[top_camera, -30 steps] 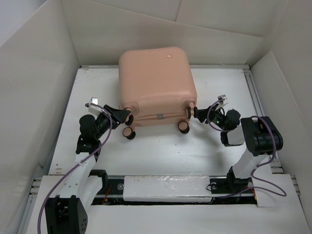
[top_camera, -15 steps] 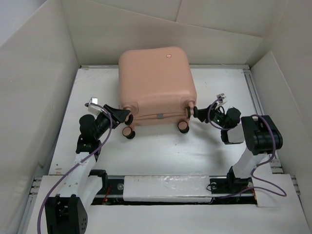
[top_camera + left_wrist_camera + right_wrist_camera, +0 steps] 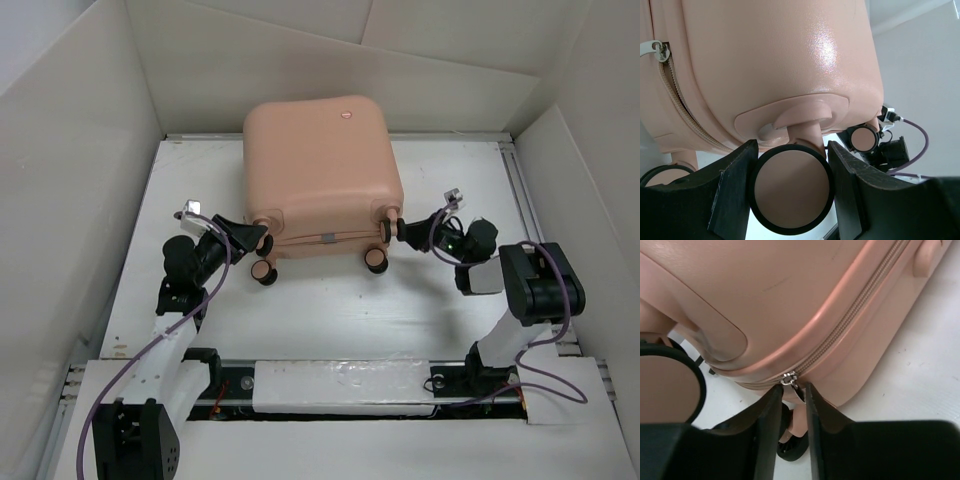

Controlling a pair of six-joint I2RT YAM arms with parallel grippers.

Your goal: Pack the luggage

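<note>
Closing in, that right gripper (image 3: 791, 392): its jaws have narrowed since a second ago and now stand a sliver apart, either side of the zipper pull (image 3: 792, 382) at the near right corner of the luggage (image 3: 320, 170). Whether the pads actually bite it, I can't tell. Over at the near left corner, the left gripper (image 3: 791, 146) has its jaws pressed against a caster wheel (image 3: 792, 190). The luggage lies closed, mid-table (image 3: 330, 320), towards the back.

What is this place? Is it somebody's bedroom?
No, it looks like a robot test bench: a white table walled in by plain white boards, two robot arms bolted at its near edge, and just one pink suitcase.
</note>
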